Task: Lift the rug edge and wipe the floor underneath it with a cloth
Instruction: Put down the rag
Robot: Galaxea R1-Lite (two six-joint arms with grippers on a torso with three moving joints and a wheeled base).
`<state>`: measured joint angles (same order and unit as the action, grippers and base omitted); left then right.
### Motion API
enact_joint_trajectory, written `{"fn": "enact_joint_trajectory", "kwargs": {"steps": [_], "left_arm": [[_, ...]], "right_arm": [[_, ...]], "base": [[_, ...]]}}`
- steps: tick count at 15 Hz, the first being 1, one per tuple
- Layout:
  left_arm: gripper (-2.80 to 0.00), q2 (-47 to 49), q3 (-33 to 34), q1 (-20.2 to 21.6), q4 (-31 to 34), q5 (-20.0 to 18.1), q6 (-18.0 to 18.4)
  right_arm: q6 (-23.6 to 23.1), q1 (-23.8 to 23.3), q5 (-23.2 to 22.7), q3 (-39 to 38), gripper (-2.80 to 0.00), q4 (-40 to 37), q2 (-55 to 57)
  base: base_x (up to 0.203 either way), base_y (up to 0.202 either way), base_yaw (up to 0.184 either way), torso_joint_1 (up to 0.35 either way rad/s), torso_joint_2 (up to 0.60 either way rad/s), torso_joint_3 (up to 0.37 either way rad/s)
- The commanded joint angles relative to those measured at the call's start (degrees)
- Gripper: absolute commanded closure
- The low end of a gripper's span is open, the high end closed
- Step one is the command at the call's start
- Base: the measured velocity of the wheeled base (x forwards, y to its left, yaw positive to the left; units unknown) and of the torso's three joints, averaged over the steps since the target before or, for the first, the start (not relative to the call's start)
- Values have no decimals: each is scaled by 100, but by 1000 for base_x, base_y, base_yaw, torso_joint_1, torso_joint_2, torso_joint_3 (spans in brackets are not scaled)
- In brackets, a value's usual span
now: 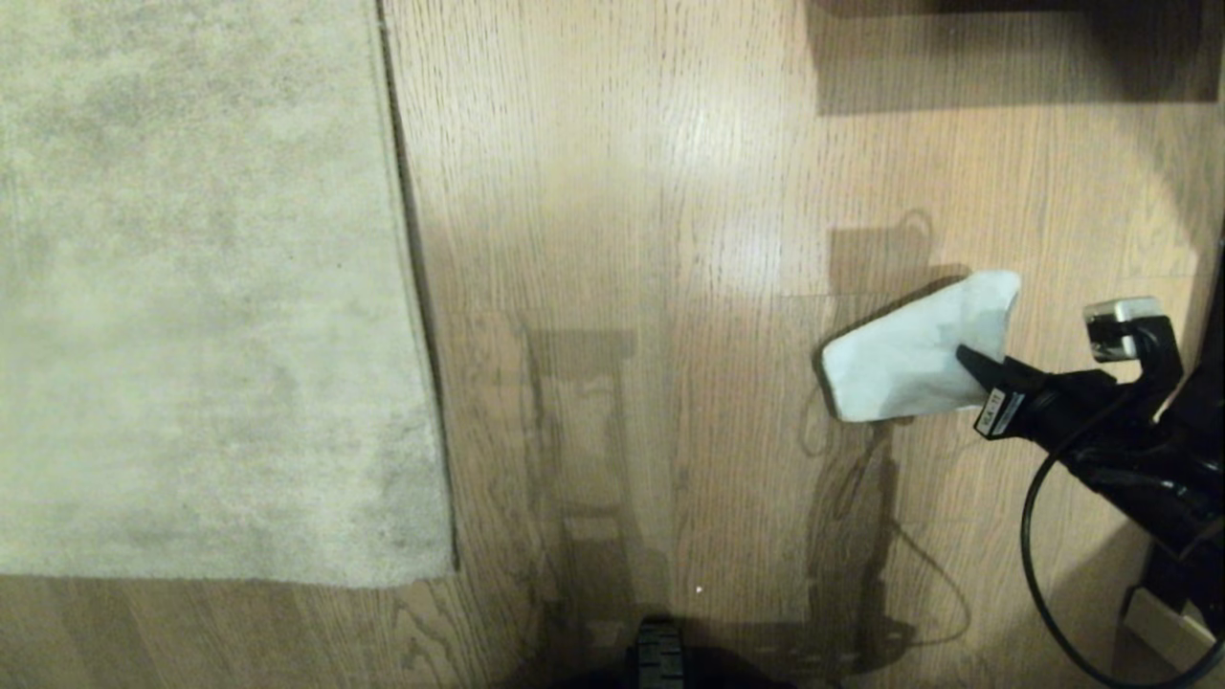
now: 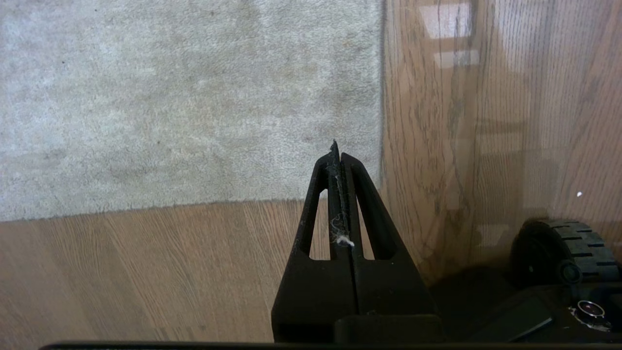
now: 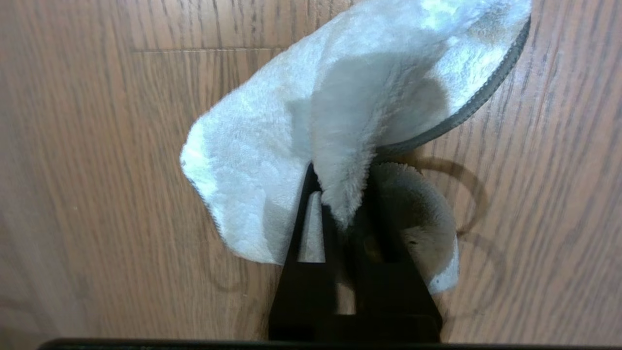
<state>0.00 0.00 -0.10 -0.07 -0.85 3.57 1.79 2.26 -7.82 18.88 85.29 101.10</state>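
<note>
On bare wood-plank floor (image 1: 612, 239) right of the flat grey-beige rug edge (image 1: 413, 316), I am about to grip the pale blue-green microfibre cloth (image 1: 909, 359) with my right gripper (image 3: 340, 204), jaws slightly parted around a fold; left gripper (image 2: 338, 158) closed, empty; gripping, lifting and wiping remain.

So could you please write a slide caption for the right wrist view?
Right tool with a fold of the pale blue-green cloth between its fingers over the wood-plank floor.

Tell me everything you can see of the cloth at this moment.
The cloth is a small pale blue-green piece of plush microfibre with dark stitched edging along one curved border. It lies crumpled and folded on the wood-grain floor, well right of the rug edge. A fold of it stands between the fingers of the right gripper, which reaches in from the right in the head view.
</note>
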Motion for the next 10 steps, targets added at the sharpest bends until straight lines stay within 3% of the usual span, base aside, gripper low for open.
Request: {"fn": "enact_joint_trajectory", "kwargs": {"steps": [1, 10], "left_arm": [[0, 9, 0, 1, -1, 6, 3], [0, 9, 0, 1, -1, 6, 3]], "right_arm": [[-9, 3, 91, -24, -280, 58, -20], [-179, 12, 175, -201, -280, 129, -284]], "base": [[0, 0, 0, 0, 0, 0], [0, 0, 0, 0, 0, 0]]}}
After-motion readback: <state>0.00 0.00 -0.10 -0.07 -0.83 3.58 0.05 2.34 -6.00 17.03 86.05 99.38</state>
